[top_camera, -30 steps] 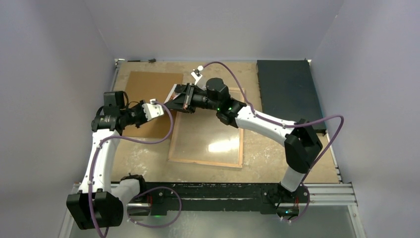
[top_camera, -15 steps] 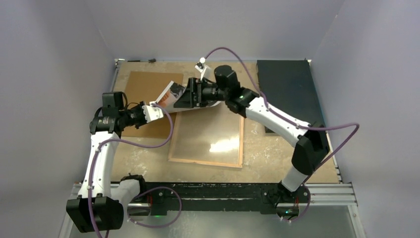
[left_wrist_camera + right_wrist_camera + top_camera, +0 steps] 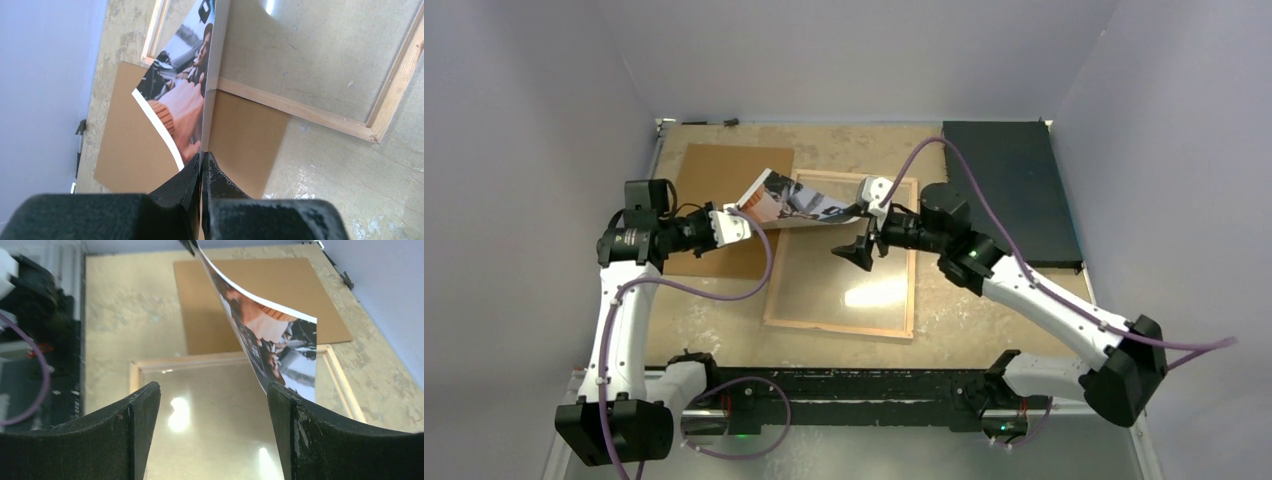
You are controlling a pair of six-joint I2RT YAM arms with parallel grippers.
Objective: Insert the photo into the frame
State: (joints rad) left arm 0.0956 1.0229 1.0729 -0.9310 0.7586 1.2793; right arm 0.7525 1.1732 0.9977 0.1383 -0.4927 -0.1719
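Observation:
The photo (image 3: 799,202) hangs curled in the air over the far left corner of the frame (image 3: 839,327), printed side facing me. My left gripper (image 3: 736,222) is shut on its left corner; the left wrist view shows the jaws (image 3: 201,162) pinching the sheet (image 3: 182,95) edge-on. The frame lies flat, wooden back up, its clear pane glinting. My right gripper (image 3: 864,222) stands open just right of the photo, above the frame's far part. In the right wrist view its fingers (image 3: 214,395) are wide apart with nothing between them, and the photo (image 3: 272,342) dips beside the right finger.
A plain brown backing board (image 3: 719,175) lies on the table left of the frame, under my left gripper. A black mat (image 3: 1004,185) lies at the far right. The table's back and side walls stand close around.
My right gripper has let go of the photo, opened and pulled back to the right. The photo now hangs from my left gripper alone, spread over the frame's far corner.

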